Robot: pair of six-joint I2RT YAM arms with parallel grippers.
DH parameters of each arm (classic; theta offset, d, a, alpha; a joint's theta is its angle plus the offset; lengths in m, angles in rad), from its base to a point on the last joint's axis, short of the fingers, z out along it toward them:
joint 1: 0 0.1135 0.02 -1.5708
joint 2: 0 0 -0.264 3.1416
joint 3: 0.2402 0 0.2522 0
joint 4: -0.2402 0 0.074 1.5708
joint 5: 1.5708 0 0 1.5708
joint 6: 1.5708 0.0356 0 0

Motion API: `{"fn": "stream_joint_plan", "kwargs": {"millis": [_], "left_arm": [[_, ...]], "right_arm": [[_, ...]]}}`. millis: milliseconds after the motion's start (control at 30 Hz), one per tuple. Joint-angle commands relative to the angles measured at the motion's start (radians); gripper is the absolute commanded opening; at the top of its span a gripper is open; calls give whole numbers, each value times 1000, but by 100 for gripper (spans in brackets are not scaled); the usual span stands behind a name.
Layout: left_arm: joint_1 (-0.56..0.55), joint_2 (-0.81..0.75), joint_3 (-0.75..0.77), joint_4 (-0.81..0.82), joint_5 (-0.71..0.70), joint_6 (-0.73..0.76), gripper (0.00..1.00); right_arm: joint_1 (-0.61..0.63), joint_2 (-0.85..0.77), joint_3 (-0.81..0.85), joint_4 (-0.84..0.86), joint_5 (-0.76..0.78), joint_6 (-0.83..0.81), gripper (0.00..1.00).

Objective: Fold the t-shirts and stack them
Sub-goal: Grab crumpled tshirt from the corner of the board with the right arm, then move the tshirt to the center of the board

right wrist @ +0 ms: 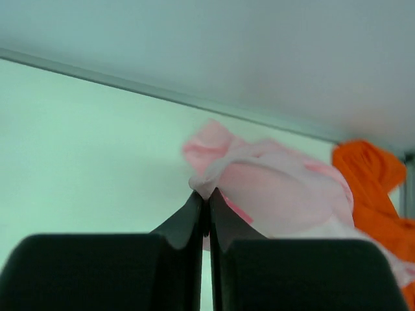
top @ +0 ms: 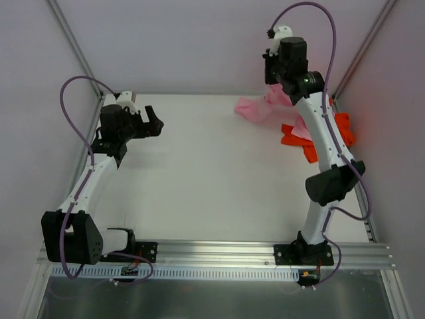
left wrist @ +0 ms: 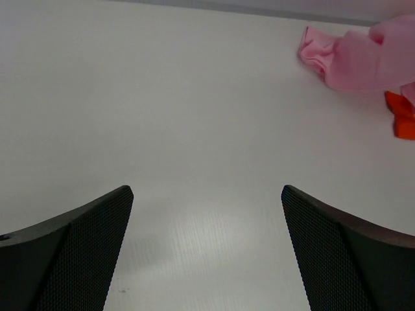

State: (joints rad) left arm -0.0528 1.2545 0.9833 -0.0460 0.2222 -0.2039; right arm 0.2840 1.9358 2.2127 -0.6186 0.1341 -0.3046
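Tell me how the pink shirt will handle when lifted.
Probably floppy: the pink shirt lies crumpled in soft folds, so it should drape from the right gripper, shut on one fold. It seems to rest against the orange shirt and may drag it.

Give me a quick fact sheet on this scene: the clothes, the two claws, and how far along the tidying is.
Garment one: soft light pink cloth t-shirt, crumpled at the table's far right
Garment two: bright orange-red cloth t-shirt, bunched beside it, nearer the right edge
Right gripper: shut, pinching a fold of the pink shirt
Left gripper: open, empty, over bare table
Progress: neither shirt folded or stacked
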Motion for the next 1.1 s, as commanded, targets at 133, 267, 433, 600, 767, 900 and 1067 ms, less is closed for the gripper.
{"fn": "stream_joint_plan", "kwargs": {"millis": [133,267,433,600,767,900,1067], "left_arm": [[-9,-128,81,-1,-1,-40,99],[-5,-167,161,-142,-199,-40,99],[-5,-205,221,-215,-215,-28,99],[-5,-237,170,-221,-143,-15,99],[-5,-230,106,-249,-132,-17,99],[-5,-210,69,-239,-130,-23,99],[-5,-153,61,-261,-158,-86,99]], "right_arm": [[364,-302,1,-12,-183,-65,1],[451,-421,-137,2,-189,-1,1],[449,-515,-509,39,-98,74,1],[449,-509,-630,75,-44,93,1],[448,-506,-712,-9,-40,162,1],[449,-598,-846,-85,-68,280,1],[451,-872,-1110,-171,-82,468,1]]}}
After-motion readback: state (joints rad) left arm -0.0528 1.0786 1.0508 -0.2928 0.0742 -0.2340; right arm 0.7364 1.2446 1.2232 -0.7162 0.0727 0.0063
